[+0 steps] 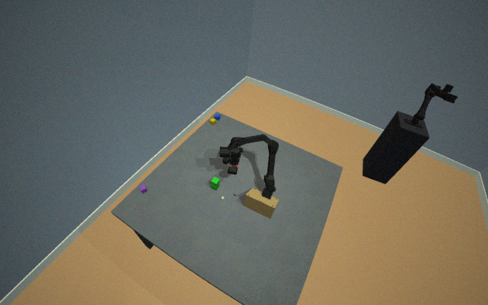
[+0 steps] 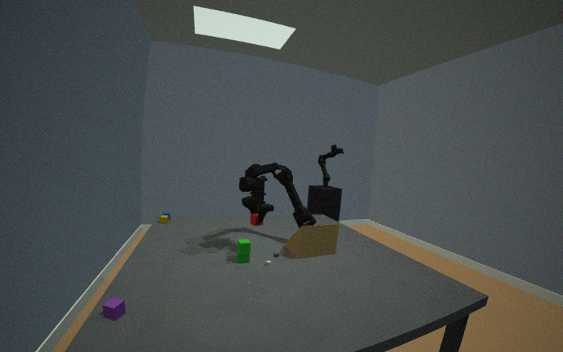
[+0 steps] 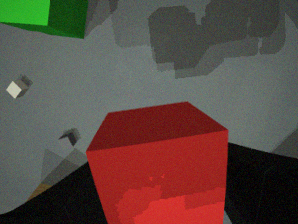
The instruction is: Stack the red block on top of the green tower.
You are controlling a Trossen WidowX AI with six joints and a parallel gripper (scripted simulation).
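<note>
Pincer (image 2: 257,214) grips red block (image 2: 255,218) above table (image 2: 362,280), apart from green tower (image 2: 243,251)
</note>
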